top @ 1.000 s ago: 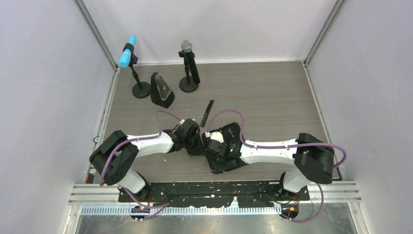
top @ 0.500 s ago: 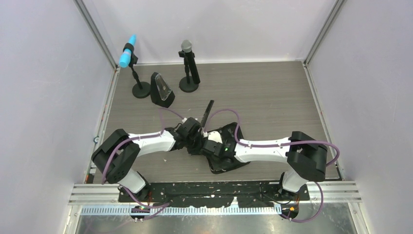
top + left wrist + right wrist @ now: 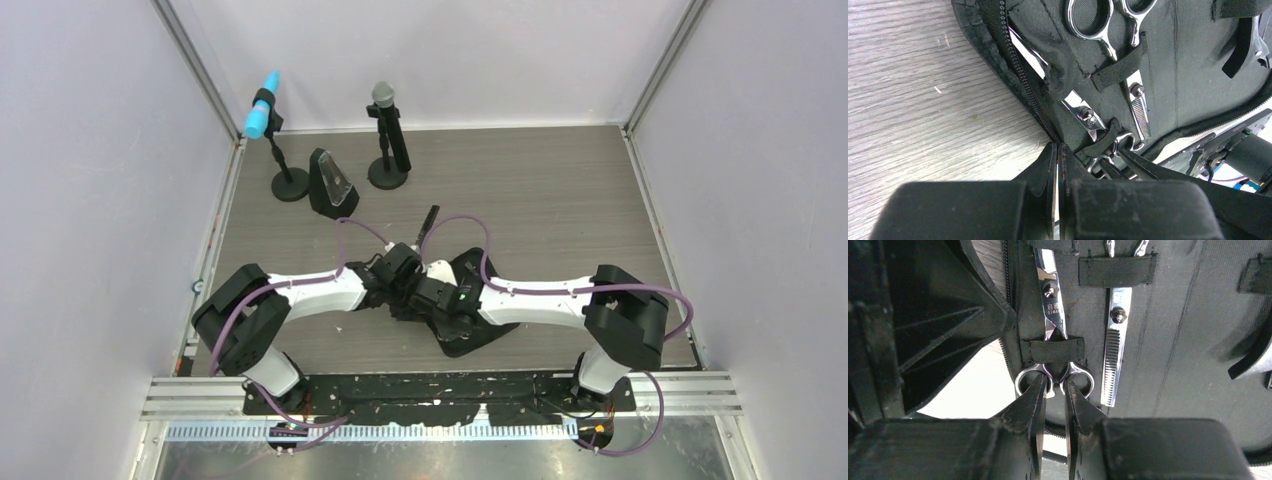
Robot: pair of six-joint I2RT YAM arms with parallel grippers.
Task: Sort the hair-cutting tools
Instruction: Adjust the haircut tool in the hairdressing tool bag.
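Note:
The black pouch (image 3: pixel 490 322) lies open between the two arms. Two silver scissors are strapped inside it. My right gripper (image 3: pixel 1054 386) is shut on the ring handles of the plain-bladed scissors (image 3: pixel 1052 315), one fingertip in each ring, under an elastic strap. The toothed scissors (image 3: pixel 1113 355) lie beside them, pointing the other way. My left gripper (image 3: pixel 1057 146) is shut on the pouch's zippered edge (image 3: pixel 1013 60); from there both scissors (image 3: pixel 1135 100) show. The black comb (image 3: pixel 429 220) lies on the table just beyond the grippers, partly hidden by cables.
Two microphones on round bases (image 3: pixel 386 140) (image 3: pixel 275 150) and a black wedge-shaped stand (image 3: pixel 333 187) stand at the back left. The grey table (image 3: pixel 560 200) is walled on three sides. The two wrists nearly touch over the pouch's left end.
The right arm has shifted slightly toward the back of the table and its jaws have closed onto the scissor handles. The left gripper has crept a little to the right, still shut.

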